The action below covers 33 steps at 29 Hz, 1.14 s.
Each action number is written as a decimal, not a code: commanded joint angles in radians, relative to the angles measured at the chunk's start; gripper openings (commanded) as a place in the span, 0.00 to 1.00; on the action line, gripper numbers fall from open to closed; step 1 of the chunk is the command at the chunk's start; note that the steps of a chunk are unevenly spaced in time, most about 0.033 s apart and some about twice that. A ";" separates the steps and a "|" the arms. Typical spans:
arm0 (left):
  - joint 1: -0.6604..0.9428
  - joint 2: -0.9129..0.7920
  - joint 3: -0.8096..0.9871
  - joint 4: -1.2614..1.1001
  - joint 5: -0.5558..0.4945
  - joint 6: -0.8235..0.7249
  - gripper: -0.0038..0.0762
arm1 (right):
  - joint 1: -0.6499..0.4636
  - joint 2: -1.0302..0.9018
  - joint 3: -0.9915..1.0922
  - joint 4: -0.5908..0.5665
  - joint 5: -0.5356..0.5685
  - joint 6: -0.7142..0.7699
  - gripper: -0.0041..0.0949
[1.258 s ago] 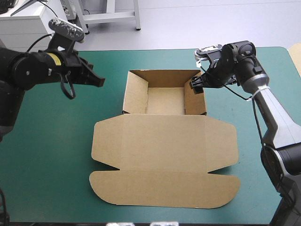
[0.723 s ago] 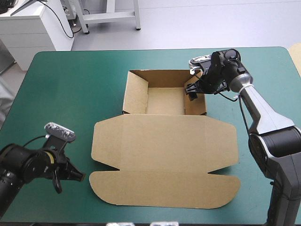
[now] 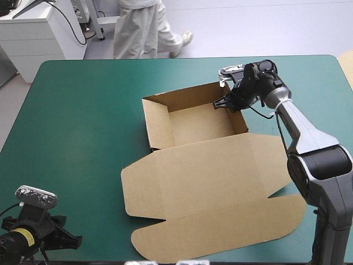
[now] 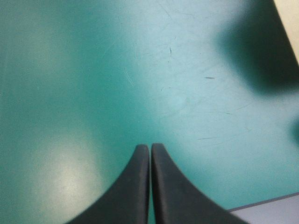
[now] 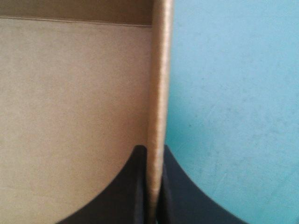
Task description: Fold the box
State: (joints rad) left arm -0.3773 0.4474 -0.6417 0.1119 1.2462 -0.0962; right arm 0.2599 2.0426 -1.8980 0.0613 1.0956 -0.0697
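Brown box (image 3: pixel 209 171), open tray, lid flat

I see my left gripper (image 4: pixel 149 149) at the bottom centre of the frame. Its two black fingers (image 4: pixel 133 186) are pressed together into one pointed arch, with only a hairline seam between them and nothing held. The teal-green cover (image 4: pixel 93 70) fills nearly everything ahead of it, marked by fine scratches (image 4: pixel 128 77) around the middle and a pale glare (image 4: pixel 65 179) at lower left. A blurred dark shadow (image 4: pixel 254 51) sits at upper right. Beside it, in the corner, is a pale wedge (image 4: pixel 290 16) that I cannot identify. The table's edge (image 4: pixel 264 201) crosses the lower right corner.
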 commanded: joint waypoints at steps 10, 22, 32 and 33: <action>0.000 0.005 -0.022 0.005 -0.002 -0.012 0.04 | -0.236 -0.059 -0.192 -0.061 0.017 -0.050 0.02; 0.000 0.005 -0.022 0.005 -0.017 -0.012 0.04 | -0.607 -0.058 -0.204 -0.061 -0.025 -0.061 0.02; 0.000 0.005 -0.022 0.009 -0.058 -0.012 0.04 | -0.745 -0.056 -0.200 0.010 -0.017 -0.094 0.02; 0.000 0.005 -0.022 0.009 -0.060 -0.012 0.04 | -0.745 -0.056 -0.200 0.005 -0.017 -0.108 0.03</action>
State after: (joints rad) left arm -0.3773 0.4453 -0.6417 0.1119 1.2412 -0.0970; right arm -0.4786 2.0426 -2.0655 0.0421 1.1118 -0.1460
